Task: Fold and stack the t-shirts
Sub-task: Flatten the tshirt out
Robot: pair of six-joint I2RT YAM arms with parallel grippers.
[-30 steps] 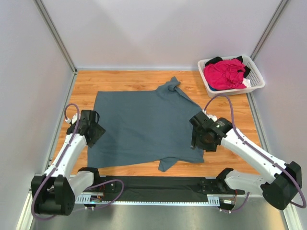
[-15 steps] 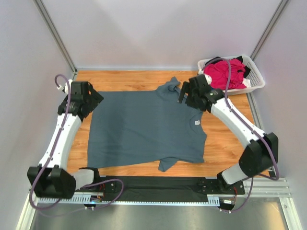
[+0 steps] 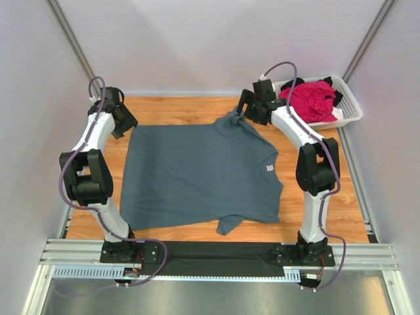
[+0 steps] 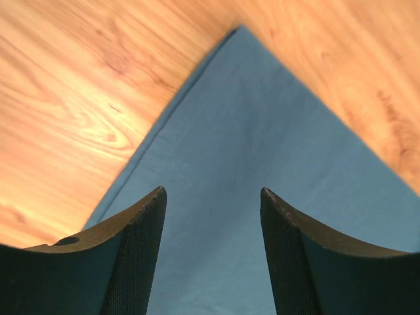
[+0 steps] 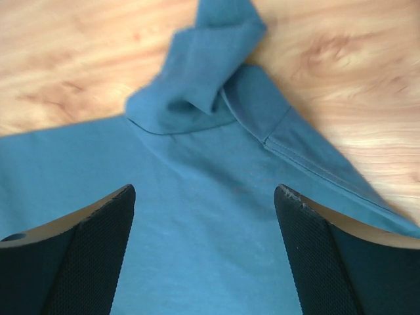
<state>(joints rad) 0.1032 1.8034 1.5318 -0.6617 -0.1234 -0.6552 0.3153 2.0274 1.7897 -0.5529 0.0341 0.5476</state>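
Fingers (image 4: pixel 141 262) of the left gripper (image 3: pixel 126 125), black and curved with mesh-textured inner faces, stand apart with nothing between them above the far-left hem corner of the slate blue-grey t-shirt (image 3: pixel 197 174). That soft, matte shirt lies spread nearly flat in the middle of the orange wood-grain table (image 3: pixel 170 108), boxed in by pale grey walls. Its long axis runs across the table, hem to the left, collar and small neck label (image 3: pixel 268 168) to the right; the near sleeve sticks out toward the near table edge. At the far sleeve, bunched and twisted, the right gripper (image 3: pixel 240 118) hangs with its fingers wide apart, gripping nothing. In the far-right corner sits a white slatted plastic basket (image 3: pixel 348 108) holding a crumpled magenta-pink t-shirt (image 3: pixel 307 100) and black cloth (image 3: pixel 292 84).
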